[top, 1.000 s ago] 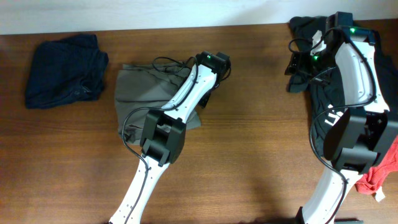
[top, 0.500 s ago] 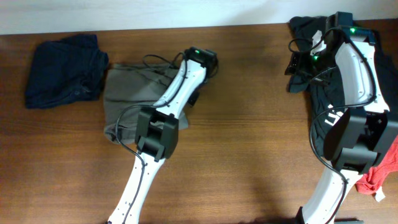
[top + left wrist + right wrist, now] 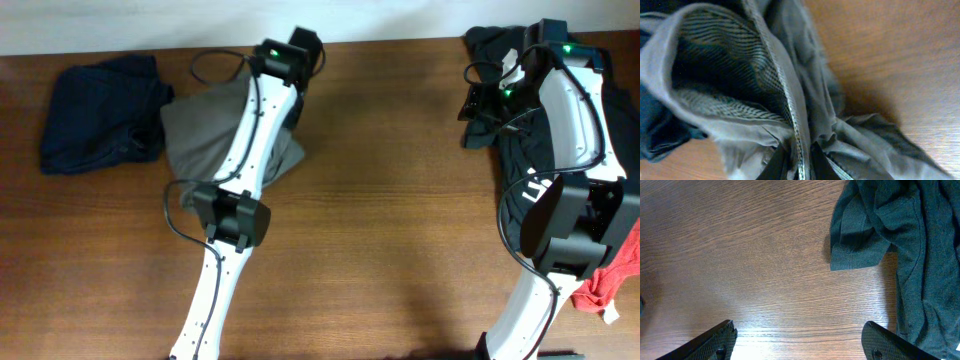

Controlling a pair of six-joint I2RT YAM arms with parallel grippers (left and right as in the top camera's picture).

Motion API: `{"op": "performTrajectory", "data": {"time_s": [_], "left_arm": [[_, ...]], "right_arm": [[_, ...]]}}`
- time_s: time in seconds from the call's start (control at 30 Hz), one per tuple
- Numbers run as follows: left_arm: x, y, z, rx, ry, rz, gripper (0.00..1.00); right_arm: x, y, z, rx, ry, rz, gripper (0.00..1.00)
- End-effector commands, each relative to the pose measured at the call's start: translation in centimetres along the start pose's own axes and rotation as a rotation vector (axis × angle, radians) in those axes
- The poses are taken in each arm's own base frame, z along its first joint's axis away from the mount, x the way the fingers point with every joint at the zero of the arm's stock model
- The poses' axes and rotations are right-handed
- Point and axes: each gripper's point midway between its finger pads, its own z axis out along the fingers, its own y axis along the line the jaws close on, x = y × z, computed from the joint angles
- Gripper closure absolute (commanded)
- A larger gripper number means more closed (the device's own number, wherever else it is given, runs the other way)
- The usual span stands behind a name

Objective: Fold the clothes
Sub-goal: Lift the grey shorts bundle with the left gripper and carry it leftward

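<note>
Folding looks barely begun: left gripper (image 3: 792, 162) pinches the rumpled shorts (image 3: 200, 130) near the worktop's (image 3: 400, 200) far edge; right gripper (image 3: 799, 330) hangs open.

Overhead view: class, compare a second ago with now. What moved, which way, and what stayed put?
The left gripper, shut on the grey-olive shorts, swung left and farther from the robot's base, dragging the shorts against the dark blue garment. The right gripper stayed open and still; the dark clothes pile and red cloth did not move.
</note>
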Motion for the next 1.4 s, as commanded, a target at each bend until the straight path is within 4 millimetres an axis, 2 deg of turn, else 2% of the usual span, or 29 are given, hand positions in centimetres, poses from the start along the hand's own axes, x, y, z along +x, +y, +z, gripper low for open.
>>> {"op": "performTrajectory", "data": {"time_s": [0.0, 0.3, 0.43, 0.6, 0.8, 0.97, 1.07, 1.1, 1.23, 1.37], "left_arm": [[-1.9, 4.6, -7.7, -0.003, -0.211, -0.100, 1.00], [-2.3, 9.3, -13.9, -0.005, -0.371, -0.156, 1.00], [-2.5, 11.0, -14.8, -0.040, -0.407, -0.086, 1.00], [-3.1, 13.3, -14.8, -0.129, -0.430, -0.032, 1.00], [-4.3, 19.2, -16.4, -0.393, -0.471, -0.056, 1.00], [-4.9, 23.1, -17.2, -0.479, -0.520, -0.113, 1.00], [-4.8, 25.9, -17.1, -0.513, -0.539, -0.169, 1.00], [-4.6, 27.8, -17.0, -0.534, -0.543, -0.190, 1.00], [-3.6, 32.6, -16.4, -0.583, -0.559, -0.248, 1.00], [-3.0, 36.7, -15.2, -0.524, -0.629, -0.282, 1.00]], "right_arm": [[0.4, 0.1, 0.4, -0.004, 0.017, -0.009, 0.15], [0.4, 0.1, 0.4, -0.004, 0.017, -0.009, 0.15], [0.4, 0.1, 0.4, -0.004, 0.017, -0.009, 0.15], [0.4, 0.1, 0.4, -0.004, 0.017, -0.009, 0.15], [0.4, 0.1, 0.4, -0.004, 0.017, -0.009, 0.16], [0.6, 0.0, 0.4, -0.002, 0.027, -0.007, 0.15], [0.9, 0.0, 0.4, -0.001, 0.037, -0.004, 0.15], [1.1, 0.0, 0.4, 0.000, 0.045, -0.001, 0.15], [1.5, -0.1, 0.4, 0.001, 0.062, 0.003, 0.16], [1.8, -0.1, 0.3, 0.003, 0.073, 0.006, 0.15]]}}
